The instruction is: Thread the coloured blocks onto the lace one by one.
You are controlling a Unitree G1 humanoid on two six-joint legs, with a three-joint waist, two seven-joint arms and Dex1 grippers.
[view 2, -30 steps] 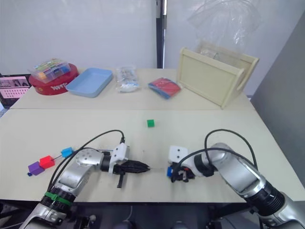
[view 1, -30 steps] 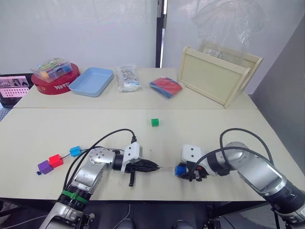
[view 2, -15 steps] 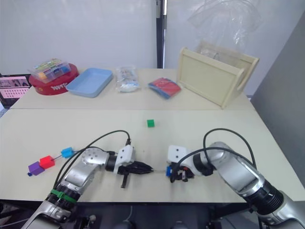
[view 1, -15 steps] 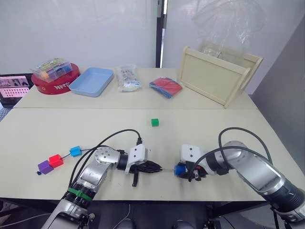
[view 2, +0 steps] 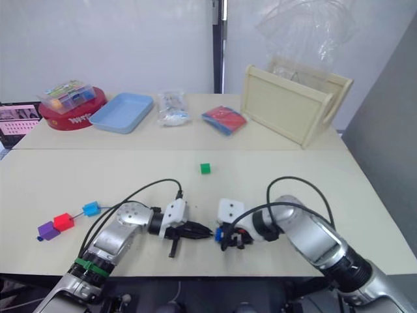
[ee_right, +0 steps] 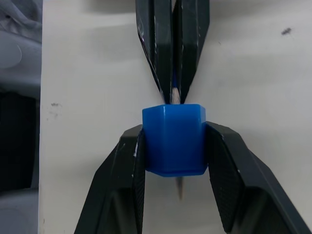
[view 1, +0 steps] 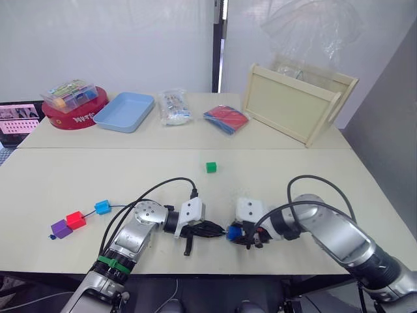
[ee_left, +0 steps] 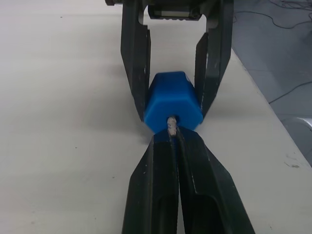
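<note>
Low centre of frame, near the table's front edge, I see my left gripper pinching the lace tip, meeting the darker blue block clamped in my right gripper. Open tabletop lies beyond.

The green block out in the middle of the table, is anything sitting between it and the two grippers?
Nothing visible does. The green block sits alone on bare table, farther out than the left gripper, which pinches the lace tip, and the right gripper, which holds the darker blue block.
</note>
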